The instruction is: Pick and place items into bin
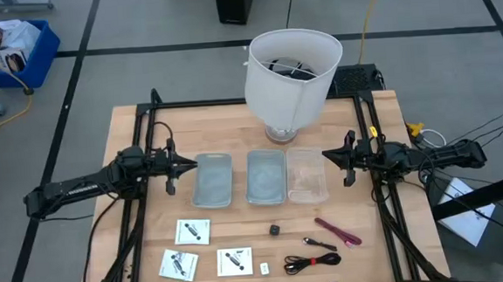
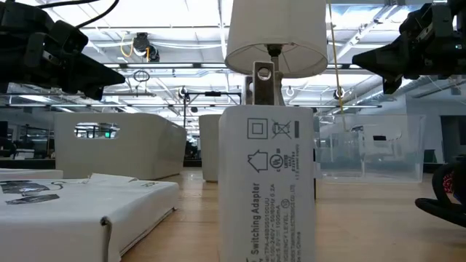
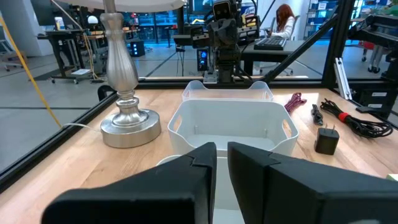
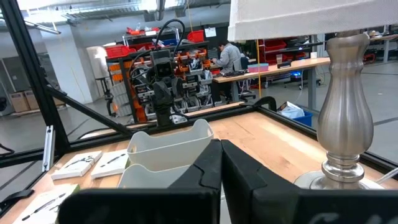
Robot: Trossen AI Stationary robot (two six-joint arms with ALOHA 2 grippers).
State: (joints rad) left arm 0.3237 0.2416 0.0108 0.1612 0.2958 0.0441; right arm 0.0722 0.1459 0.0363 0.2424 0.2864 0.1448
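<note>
The left end effector (image 1: pixel 176 167) hovers above the table (image 1: pixel 128 131) just off the left end of a row of 3 bins, holding nothing, its fingers (image 3: pixel 193 171) closed to a narrow slit in the left wrist view. The right end effector (image 1: pixel 338 158) hovers mirror-wise just off the right end of the same row, likewise holding nothing, its fingers (image 4: pixel 208 168) almost touching. The 2 end effectors face each other across the bins.

The 3 bins stand side by side in the middle of the table: a left bin (image 1: pixel 214 180), a middle bin (image 1: pixel 267 176) and a clear right bin (image 1: pixel 308 174). All 3 are empty. Behind them, touching none, stands a lamp with a big white shade (image 1: pixel 289 69) on a silver base (image 3: pixel 129 127).

All the items lie on the near part of the table, apart from the bins and the lamp. 3 white square packets with black print sit at the near left: one (image 1: pixel 193 231) nearer the bins, one (image 1: pixel 178 263) at the front left and one (image 1: pixel 234 261) to its right. Just beside that last packet lies a tiny white piece (image 1: pixel 264 268), which in the low view fills the foreground as a white block (image 2: pixel 268 185) printed "Switching Adapter". A tiny black cube (image 1: pixel 276 230) lies in front of the middle bin. To the right lie a magenta bundled cable (image 1: pixel 338 232) and a black coiled cable (image 1: pixel 313 260), near each other.
</note>
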